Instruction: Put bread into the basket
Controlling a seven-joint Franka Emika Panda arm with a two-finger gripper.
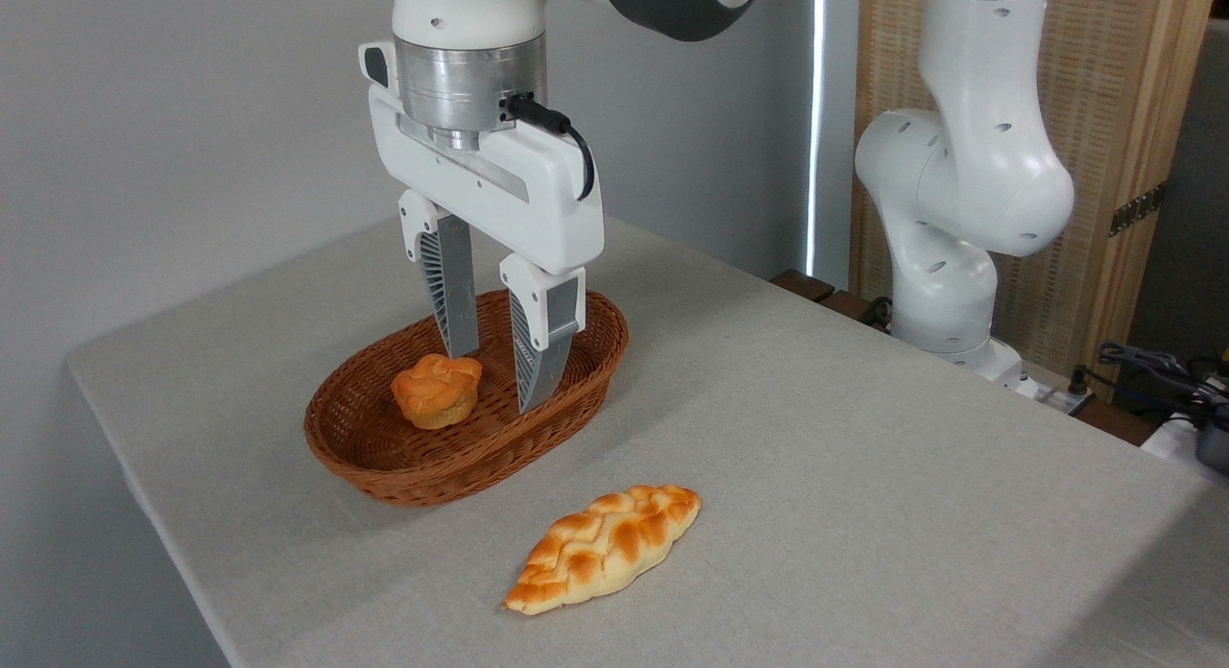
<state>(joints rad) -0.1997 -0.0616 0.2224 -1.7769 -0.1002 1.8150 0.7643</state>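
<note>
Above basket [384, 457]: jaws parted, holding nothing | bun [437, 390] inside basket | bread [605, 548] on table [864, 457] just beside basket

We are seeing a grey worktop [816, 438] carrying the basket [384, 457] and, at its five o'clock, the bread [605, 548].

White arm [960, 169], silver wrist ring, black cable, grey ribbed jaws on white mounts.
</note>
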